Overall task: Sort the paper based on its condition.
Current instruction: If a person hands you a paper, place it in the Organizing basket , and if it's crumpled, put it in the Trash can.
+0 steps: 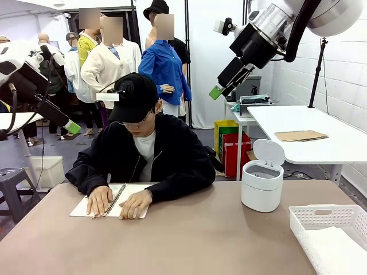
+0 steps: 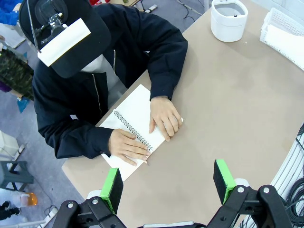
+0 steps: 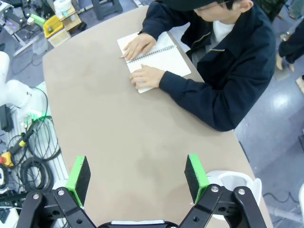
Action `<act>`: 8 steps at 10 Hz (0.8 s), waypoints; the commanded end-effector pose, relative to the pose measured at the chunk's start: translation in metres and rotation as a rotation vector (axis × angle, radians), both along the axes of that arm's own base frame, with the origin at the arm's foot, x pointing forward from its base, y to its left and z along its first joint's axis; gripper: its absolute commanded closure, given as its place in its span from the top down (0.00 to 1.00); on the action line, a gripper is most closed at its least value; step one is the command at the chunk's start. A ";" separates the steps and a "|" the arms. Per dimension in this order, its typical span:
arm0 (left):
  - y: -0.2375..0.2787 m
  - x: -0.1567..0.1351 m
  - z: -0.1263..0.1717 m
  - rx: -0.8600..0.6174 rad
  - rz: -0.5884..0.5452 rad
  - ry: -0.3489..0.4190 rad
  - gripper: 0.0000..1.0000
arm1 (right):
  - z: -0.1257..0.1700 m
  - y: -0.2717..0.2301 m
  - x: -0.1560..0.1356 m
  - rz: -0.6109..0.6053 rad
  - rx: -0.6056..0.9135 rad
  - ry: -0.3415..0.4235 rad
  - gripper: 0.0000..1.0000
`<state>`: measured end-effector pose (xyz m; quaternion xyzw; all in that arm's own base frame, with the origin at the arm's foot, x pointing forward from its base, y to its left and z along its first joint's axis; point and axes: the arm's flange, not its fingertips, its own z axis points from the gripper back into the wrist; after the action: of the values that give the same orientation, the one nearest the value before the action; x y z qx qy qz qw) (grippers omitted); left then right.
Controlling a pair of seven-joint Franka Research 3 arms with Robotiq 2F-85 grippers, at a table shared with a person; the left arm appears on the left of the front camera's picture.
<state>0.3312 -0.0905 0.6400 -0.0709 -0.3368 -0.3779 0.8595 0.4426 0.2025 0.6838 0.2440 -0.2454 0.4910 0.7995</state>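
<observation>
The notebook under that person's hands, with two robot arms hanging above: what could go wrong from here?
The person's hands rest on the open notebook; an arm coming down there might strike them. The bin, lid up, stands close to the basket; a thin sheet might flutter into the wrong one, or an arm might knock the bin.

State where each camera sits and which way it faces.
Front: between the arms, facing across the table at the person; left tool and right tool raised at either side.
Left wrist: high up, looking down past its open tool at the notebook.
Right wrist: likewise, from the opposite side.
Shared: the person's hands on the notebook.
</observation>
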 end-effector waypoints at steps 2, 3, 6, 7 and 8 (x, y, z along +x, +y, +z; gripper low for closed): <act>0.001 -0.001 -0.001 0.008 0.007 0.003 1.00 | -0.001 0.000 0.000 -0.001 -0.001 0.010 1.00; 0.001 -0.001 -0.001 0.008 0.007 0.003 1.00 | 0.000 0.000 0.000 0.000 0.000 0.000 1.00; 0.001 -0.001 -0.001 0.008 0.007 0.003 1.00 | -0.026 -0.009 -0.027 -0.011 0.003 -0.114 1.00; 0.001 -0.001 -0.001 0.008 0.007 0.003 1.00 | -0.036 -0.008 -0.033 -0.011 -0.018 -0.140 1.00; 0.001 -0.001 -0.001 0.008 0.007 0.003 1.00 | -0.037 -0.011 -0.044 -0.014 -0.031 -0.153 1.00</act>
<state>0.3312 -0.0905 0.6400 -0.0709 -0.3368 -0.3779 0.8595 0.4147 0.1931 0.6597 0.2118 -0.2840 0.4976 0.7917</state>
